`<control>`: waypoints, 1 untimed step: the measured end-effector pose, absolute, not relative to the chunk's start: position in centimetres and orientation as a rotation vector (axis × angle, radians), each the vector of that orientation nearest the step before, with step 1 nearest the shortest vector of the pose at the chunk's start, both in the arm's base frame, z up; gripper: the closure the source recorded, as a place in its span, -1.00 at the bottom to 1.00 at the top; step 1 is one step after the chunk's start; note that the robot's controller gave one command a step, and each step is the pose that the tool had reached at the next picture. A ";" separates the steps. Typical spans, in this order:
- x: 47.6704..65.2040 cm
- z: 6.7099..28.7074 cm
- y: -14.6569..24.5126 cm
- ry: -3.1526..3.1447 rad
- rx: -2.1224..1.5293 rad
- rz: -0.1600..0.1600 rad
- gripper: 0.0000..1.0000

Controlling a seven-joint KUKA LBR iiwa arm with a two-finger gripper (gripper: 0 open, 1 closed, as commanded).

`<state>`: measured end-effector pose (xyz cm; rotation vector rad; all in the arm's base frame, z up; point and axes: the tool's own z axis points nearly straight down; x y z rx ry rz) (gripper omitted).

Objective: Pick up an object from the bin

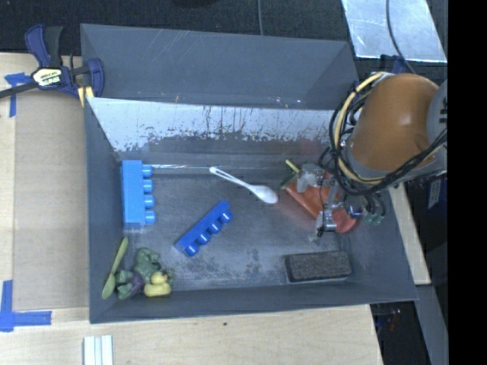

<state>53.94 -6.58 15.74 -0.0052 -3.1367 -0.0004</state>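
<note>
The arm comes into the grey bin (228,67) from the right, with its rounded orange cover (396,120) and a bundle of cables above the hand (329,223). The hand is low at the right side of the bin floor, directly over a flat red-orange thing (304,200) that lies there. This thing shows on both sides of the hand: a larger part to its left and upper left, a smaller part to its lower right. The hand seems to touch it, but I cannot tell if the hand is open or closed (cables and small parts cover it).

Just left of the red-orange thing lies a white plastic spoon (247,185), its bowl toward the hand. Below the hand, near the front wall, lies a dark grey rectangular block (318,266), apart from it. Well to the left are two blue toy bricks: one tilted (203,228) in the middle, one straight (135,194) along the left wall. A small heap of green and yellow toys (141,274) fills the front left corner.
</note>
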 end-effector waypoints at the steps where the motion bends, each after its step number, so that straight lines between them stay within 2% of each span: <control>1: 54.1 16.2 -6.6 -3.145 -0.002 0.001 -1.00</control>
